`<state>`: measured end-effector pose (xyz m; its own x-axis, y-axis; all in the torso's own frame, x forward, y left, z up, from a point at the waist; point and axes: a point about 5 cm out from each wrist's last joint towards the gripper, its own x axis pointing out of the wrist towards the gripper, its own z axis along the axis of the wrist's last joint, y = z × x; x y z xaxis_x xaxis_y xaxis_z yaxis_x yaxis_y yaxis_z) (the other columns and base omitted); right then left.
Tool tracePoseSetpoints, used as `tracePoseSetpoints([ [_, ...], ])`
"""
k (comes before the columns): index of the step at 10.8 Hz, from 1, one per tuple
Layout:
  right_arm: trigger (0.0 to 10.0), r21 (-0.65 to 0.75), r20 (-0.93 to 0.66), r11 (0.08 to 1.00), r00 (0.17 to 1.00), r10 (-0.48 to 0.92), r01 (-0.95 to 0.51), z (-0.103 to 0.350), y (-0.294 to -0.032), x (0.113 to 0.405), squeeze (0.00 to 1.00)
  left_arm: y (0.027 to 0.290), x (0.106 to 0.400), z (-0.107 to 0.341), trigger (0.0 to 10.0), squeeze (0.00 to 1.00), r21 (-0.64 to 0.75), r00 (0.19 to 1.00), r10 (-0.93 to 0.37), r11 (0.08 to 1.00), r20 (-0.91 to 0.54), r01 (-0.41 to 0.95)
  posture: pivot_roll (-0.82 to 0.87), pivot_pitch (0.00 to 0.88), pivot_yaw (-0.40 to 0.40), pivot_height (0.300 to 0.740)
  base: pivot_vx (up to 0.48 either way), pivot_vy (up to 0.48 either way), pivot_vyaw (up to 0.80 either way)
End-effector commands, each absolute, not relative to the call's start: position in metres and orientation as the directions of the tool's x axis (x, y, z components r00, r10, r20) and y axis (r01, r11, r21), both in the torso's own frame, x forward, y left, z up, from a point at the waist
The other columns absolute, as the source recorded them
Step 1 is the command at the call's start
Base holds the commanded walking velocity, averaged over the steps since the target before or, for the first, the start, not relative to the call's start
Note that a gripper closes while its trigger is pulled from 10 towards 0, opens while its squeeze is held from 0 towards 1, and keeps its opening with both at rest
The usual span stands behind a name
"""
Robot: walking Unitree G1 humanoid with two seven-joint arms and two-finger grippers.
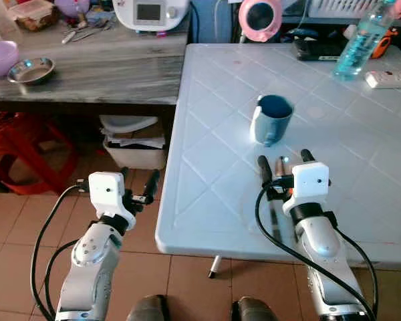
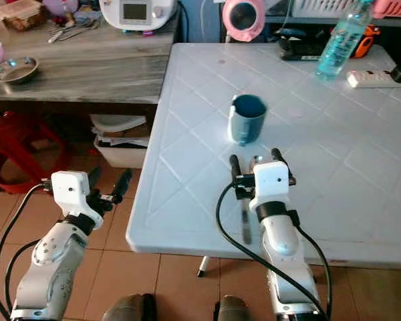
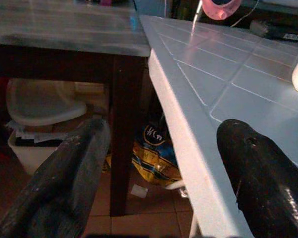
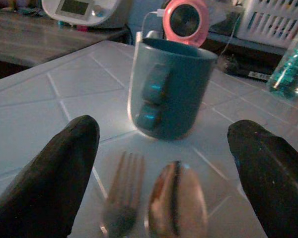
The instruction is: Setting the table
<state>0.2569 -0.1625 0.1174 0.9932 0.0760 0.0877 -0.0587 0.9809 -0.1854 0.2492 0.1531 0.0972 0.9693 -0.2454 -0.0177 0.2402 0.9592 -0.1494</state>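
Feet (image 1: 200,309) show at the bottom centre of my head view, on the tile floor (image 1: 13,227).

Right hand (image 1: 285,160), lower centre-right: over the near part of the white tabletop (image 1: 361,167), fingers spread wide, holding nothing. Fork (image 4: 120,198) and spoon (image 4: 176,201) lie side by side on the tabletop between the fingers, at the bottom centre of the right wrist view. I can't tell whether they touch each other.

Mug (image 1: 273,119), blue, upright, centre of the head view, just beyond the right hand. Its handle faces the hand.

Left hand (image 1: 138,182), lower left: off the tabletop's near-left corner, above the floor, fingers wide apart, empty. In the left wrist view the tabletop edge runs between its fingers.

Upper right of the frame: bottle (image 1: 362,40), power strip (image 1: 389,79), both on the tabletop's far side. Pink round device (image 1: 260,18) at top centre, behind the far edge.

Upper left: wooden counter (image 1: 120,70) with steel bowl (image 1: 31,69), purple bowl (image 1: 0,57), white appliance (image 1: 150,13). Red stool (image 1: 20,150) at mid-left; white bin (image 1: 134,140) under the counter.
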Motion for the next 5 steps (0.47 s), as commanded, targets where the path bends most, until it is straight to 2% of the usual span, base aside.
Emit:
tracePoseSetpoints([
  [1,10.0,-0.178,0.070,0.982,0.995,0.076,-0.063,0.115,-0.163,0.255,0.00,0.155,0.249,0.097,10.0,0.00,-0.151,0.968,-0.250,0.958,-0.021,0.244,-0.05,0.108,0.042,0.740,0.000,0.000,0.00],
  [5,10.0,-0.138,-0.043,0.985,0.994,0.102,-0.107,0.098,-0.161,0.244,0.00,0.151,0.247,0.098,10.0,0.00,-0.157,0.963,-0.269,0.952,-0.014,0.264,-0.05,0.120,0.039,0.740,0.000,0.000,0.00],
])
